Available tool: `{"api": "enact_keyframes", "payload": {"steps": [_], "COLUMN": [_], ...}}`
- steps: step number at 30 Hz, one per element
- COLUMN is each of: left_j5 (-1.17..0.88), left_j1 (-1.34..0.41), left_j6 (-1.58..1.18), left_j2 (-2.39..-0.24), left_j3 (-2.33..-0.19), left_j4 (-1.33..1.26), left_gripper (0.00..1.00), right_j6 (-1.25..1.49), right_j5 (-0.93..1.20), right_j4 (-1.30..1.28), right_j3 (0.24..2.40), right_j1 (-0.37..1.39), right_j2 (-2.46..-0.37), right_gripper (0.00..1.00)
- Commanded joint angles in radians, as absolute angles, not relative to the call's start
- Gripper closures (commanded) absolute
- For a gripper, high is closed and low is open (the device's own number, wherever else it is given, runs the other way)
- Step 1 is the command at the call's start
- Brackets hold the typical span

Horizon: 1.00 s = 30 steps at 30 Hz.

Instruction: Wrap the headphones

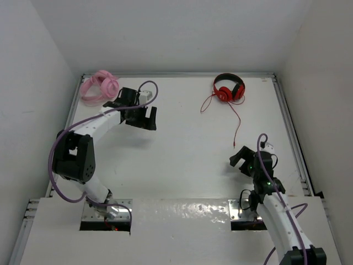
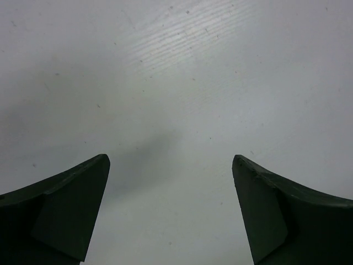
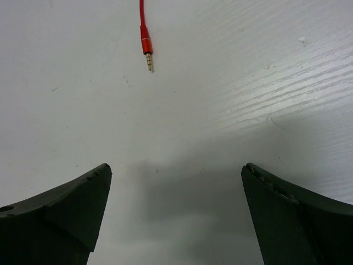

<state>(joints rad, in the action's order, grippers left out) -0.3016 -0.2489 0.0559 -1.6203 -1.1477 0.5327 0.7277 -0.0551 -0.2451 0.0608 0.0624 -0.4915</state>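
The left fingers (image 2: 66, 210) are filling the bottom of their own wrist view. They are spread wide apart over bare white desk (image 2: 176, 83) and are holding nothing. Seen from above, they are hovering far to the left of the red headphones (image 1: 228, 88) and a little nearer the arms. They are to the right of the pale pink headphones (image 1: 99, 86) and nearer the arms, which are lying in the far left corner. The red headphones themselves are resting on the desk near its far edge, right of centre, with the headband arching toward the back wall. Their thin red cord (image 1: 238, 118) is trailing loose from the cups toward the arms, unwrapped, and ending in a metal-tipped plug (image 3: 146, 51). The right fingers (image 3: 60, 215) are hovering nearer than the headphones and slightly to their right, just short of that plug, spread wide and gripping nothing.
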Motion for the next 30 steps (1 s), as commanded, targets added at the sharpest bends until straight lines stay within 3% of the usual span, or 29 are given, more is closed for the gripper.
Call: {"api": "enact_keyframes", "payload": {"steps": [1, 5, 8, 9, 10, 11, 13, 14, 17, 19, 22, 25, 28, 29, 30], "left_j5": [-0.29, -0.319, -0.296, -0.229, -0.192, -0.16, -0.092, -0.078, -0.052, -0.04, -0.02, -0.018, -0.037, -0.043, -0.052], "left_j1": [-0.224, -0.203, -0.175, -0.169, -0.169, -0.169, -0.166, -0.163, -0.138, -0.121, -0.101, -0.087, -0.084, -0.086, -0.086], "left_j6": [0.037, 0.046, 0.113, 0.12, 0.136, 0.15, 0.184, 0.193, 0.202, 0.209, 0.213, 0.219, 0.229, 0.232, 0.233], "left_j2": [-1.643, -1.674, -1.703, -1.716, -1.727, -1.733, -1.75, -1.753, -1.753, -1.755, -1.77, -1.792, -1.822, -1.828, -1.841], "left_j3": [-1.223, -1.255, -1.311, -1.35, -1.374, -1.399, -1.471, -1.508, -1.531, -1.529, -1.534, -1.557, -1.594, -1.611, -1.617], "left_j4": [0.515, 0.529, 0.575, 0.604, 0.627, 0.646, 0.705, 0.719, 0.742, 0.745, 0.756, 0.77, 0.79, 0.792, 0.793], "left_gripper": [0.09, 0.11, 0.14, 0.15, 0.17, 0.18, 0.19, 0.19, 0.19, 0.19, 0.2, 0.21, 0.23, 0.24, 0.24], "right_j6": [0.688, 0.496, 0.364, 0.245, 0.206, 0.21, 0.288, 0.361, 0.474, 0.531, 0.572, 0.572, 0.587, 0.584, 0.586], "right_j5": [-0.046, 0.057, 0.008, 0.046, 0.11, 0.085, 0.019, -0.003, -0.232, -0.334, -0.509, -0.58, -0.502, -0.467, -0.428], "right_j4": [-0.259, -0.091, -0.115, -0.158, -0.214, -0.32, -0.397, -0.444, -0.5, -0.511, -0.503, -0.417, -0.382, -0.377, -0.377], "right_j3": [0.067, 0.282, 0.579, 0.689, 0.804, 1.057, 1.309, 1.535, 1.911, 2.117, 2.207, 2.093, 2.028, 2.019, 1.999], "right_j1": [0.064, 0.064, 0.064, 0.061, 0.063, 0.063, 0.043, 0.035, 0.023, 0.023, 0.023, 0.021, 0.023, 0.023, 0.026], "right_j2": [-0.442, -0.526, -0.788, -0.986, -1.096, -1.208, -1.533, -1.63, -1.964, -2.16, -2.296, -2.344, -2.367, -2.379, -2.381], "right_gripper": [0.01, 0.01, 0.01, 0.12, 0.82, 1.0, 0.96, 0.45, 0.01, 0.01, 0.01, 0.01, 0.01, 0.04, 0.13]}}
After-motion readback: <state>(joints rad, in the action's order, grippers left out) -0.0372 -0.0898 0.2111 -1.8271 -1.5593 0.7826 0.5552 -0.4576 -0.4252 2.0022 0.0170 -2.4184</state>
